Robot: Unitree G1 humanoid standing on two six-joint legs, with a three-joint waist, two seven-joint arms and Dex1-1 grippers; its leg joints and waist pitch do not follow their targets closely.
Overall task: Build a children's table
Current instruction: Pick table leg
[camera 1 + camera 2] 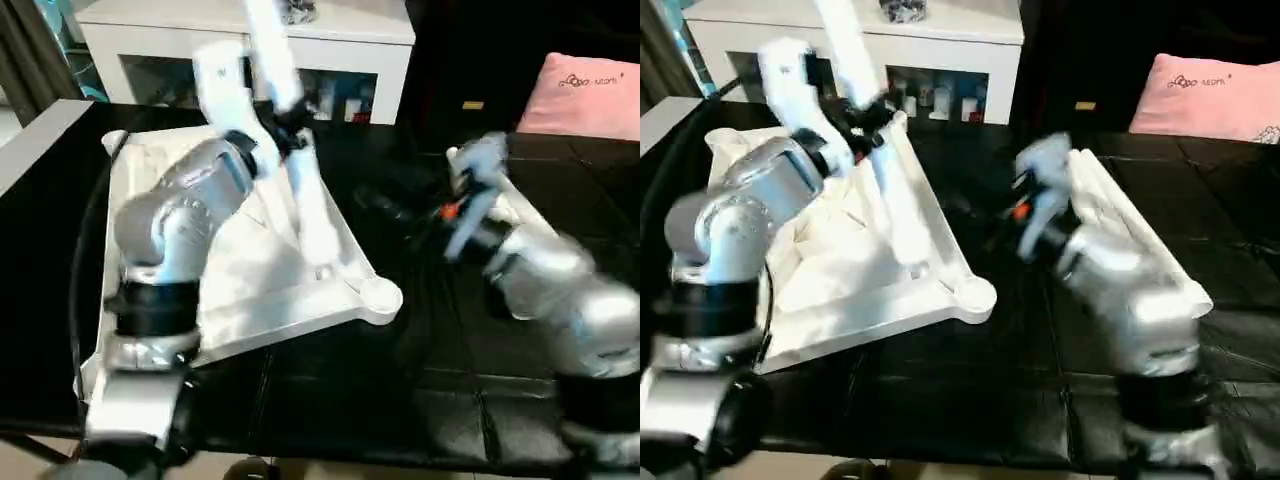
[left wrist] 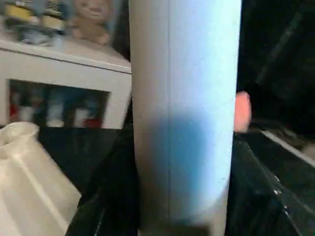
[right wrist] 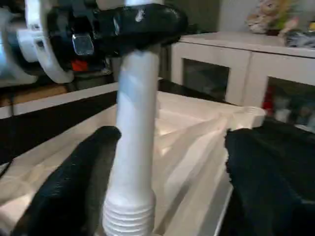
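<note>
The left fingers (image 3: 133,22) clamped a white leg (image 3: 132,147) above the upturned table (image 1: 300,290). The right fingers (image 3: 78,182) stood open to the right of the leg's threaded end, not touching.

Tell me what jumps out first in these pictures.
The left pincer grips a long white leg, raised above the upturned white tabletop on the black table. The right pincer stands open to the right of the leg's threaded end. More legs lie to the right.
</note>
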